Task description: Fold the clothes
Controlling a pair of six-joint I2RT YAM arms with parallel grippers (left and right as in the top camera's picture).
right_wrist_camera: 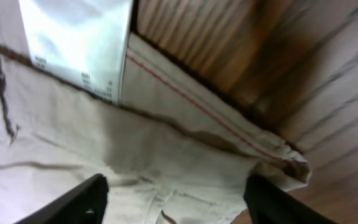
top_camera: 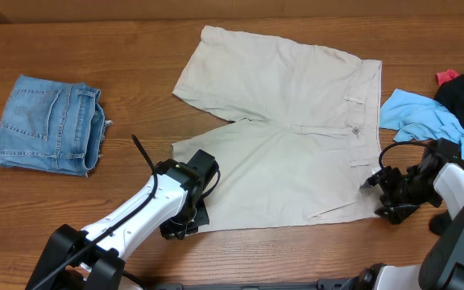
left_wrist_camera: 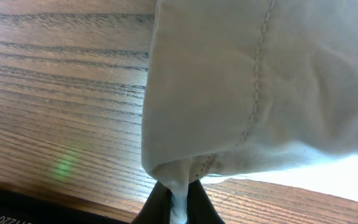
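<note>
Overhead: pinching the shorts [top_camera: 296, 161] leg corner tight with left gripper [top_camera: 185, 225]; straddling the waistband [top_camera: 367, 113] with right gripper [top_camera: 377, 197], fingers [right_wrist_camera: 73, 202] spread.

On table [top_camera: 135, 48]: clothes [top_camera: 296, 137] centre, denim shorts [top_camera: 48, 125] left, garment pile [top_camera: 437, 117] right.

The cream-beige shorts [top_camera: 296, 153] lie spread flat, legs pointing left.
</note>
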